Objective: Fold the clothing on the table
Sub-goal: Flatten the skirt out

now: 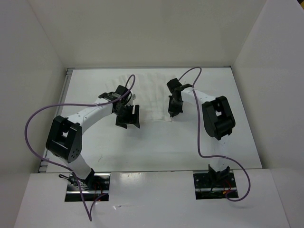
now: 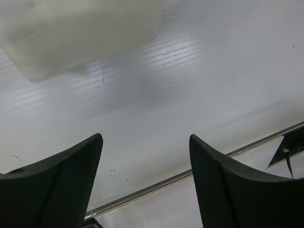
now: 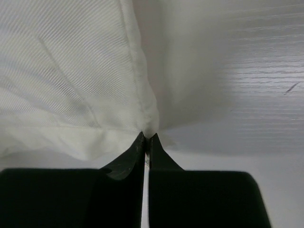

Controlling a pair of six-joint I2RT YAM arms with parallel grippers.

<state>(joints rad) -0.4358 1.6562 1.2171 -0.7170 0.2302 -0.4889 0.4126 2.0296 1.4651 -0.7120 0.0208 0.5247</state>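
Observation:
The clothing [image 1: 152,97] is a thin white garment lying on the white table [image 1: 156,147] between my two grippers, and is hard to make out from above. In the right wrist view its ribbed fabric [image 3: 71,71] fills the upper left, and my right gripper [image 3: 146,137] is shut on its near corner. From above, that gripper [image 1: 171,117] points down at the garment's right edge. My left gripper [image 2: 145,138] is open with nothing between its fingers. It hovers over bare table, with the clothing [image 2: 80,38] lying beyond it. From above, it [image 1: 128,124] sits at the garment's left side.
White walls [image 1: 266,71] close in the table on three sides. A thin metal edge strip [image 2: 190,173] runs along the near side. Purple cables [image 1: 33,123] loop off both arms. The arm bases [image 1: 88,183] are bolted at the near edge.

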